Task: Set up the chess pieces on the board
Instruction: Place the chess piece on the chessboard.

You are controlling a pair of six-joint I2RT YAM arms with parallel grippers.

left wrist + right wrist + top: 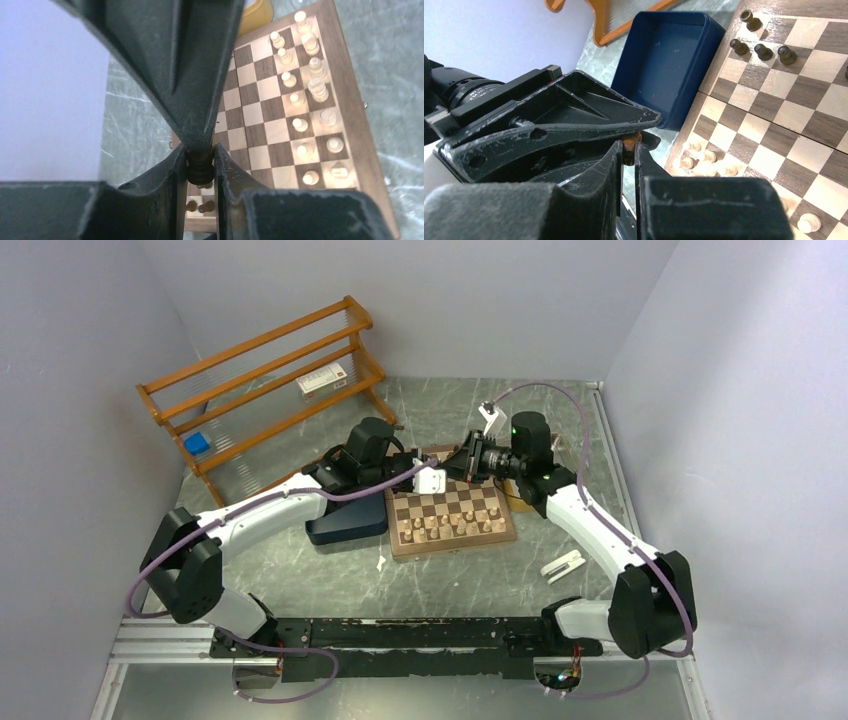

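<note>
Dark chessman between left jaws

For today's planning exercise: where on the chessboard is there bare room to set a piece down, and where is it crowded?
Free: the middle of the board, bordered by the cream pieces on one side and dark chess pieces on the other. Crowded: the two cream rows.

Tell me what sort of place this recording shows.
Probably a lab robot test cell: plain grey partition walls box in a marbled grey tabletop, two white-and-black robot arms are bolted to a black metal rail, and a checked wooden chessboard is staged.
</note>
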